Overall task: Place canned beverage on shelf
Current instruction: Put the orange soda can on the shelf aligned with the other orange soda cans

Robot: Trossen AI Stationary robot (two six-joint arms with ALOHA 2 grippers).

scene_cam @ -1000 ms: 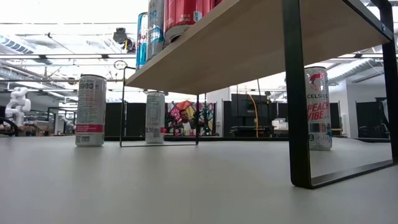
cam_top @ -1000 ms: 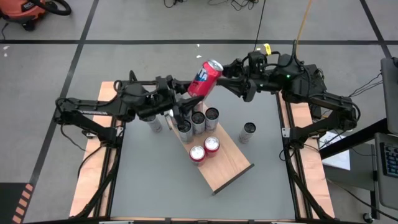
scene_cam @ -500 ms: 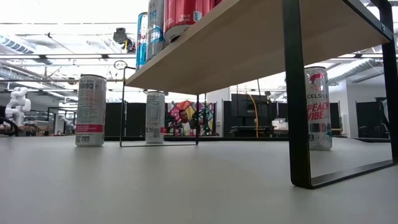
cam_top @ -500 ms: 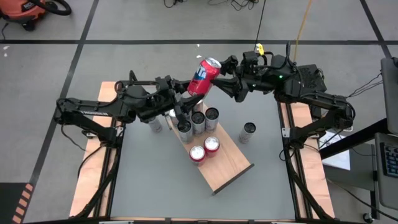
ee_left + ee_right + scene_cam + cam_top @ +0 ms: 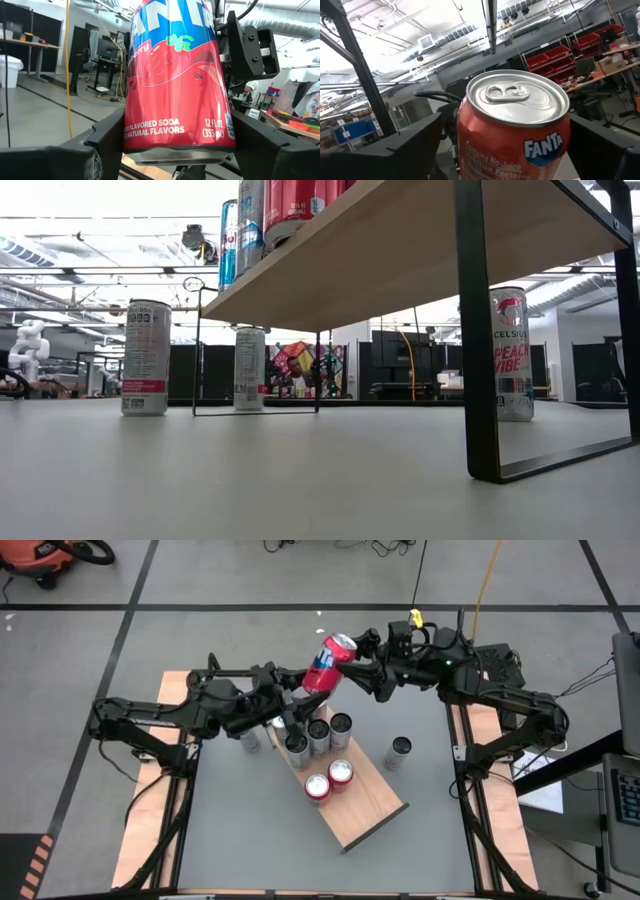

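Our left gripper (image 5: 300, 690) clenched the red Fanta can (image 5: 326, 664) above the shelf (image 5: 370, 810) near the counter's far edge. Our right gripper (image 5: 362, 668) sat beside it, fingers released. Cans (image 5: 318, 735) crowded the shelf below.

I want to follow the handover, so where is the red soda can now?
In the high view, the red soda can is tilted in the air above the table's far edge, held by the left gripper.

Red soda can (image 5: 177, 95) with blue band, white lettering and a strawberry print – silver top, light-brown wooden shelf (image 5: 362, 802) with black frame, grey worktop (image 5: 250, 830), two silver-topped red cans (image 5: 329, 780) on the shelf, pale slim cans (image 5: 146, 358) – one with a pink band.
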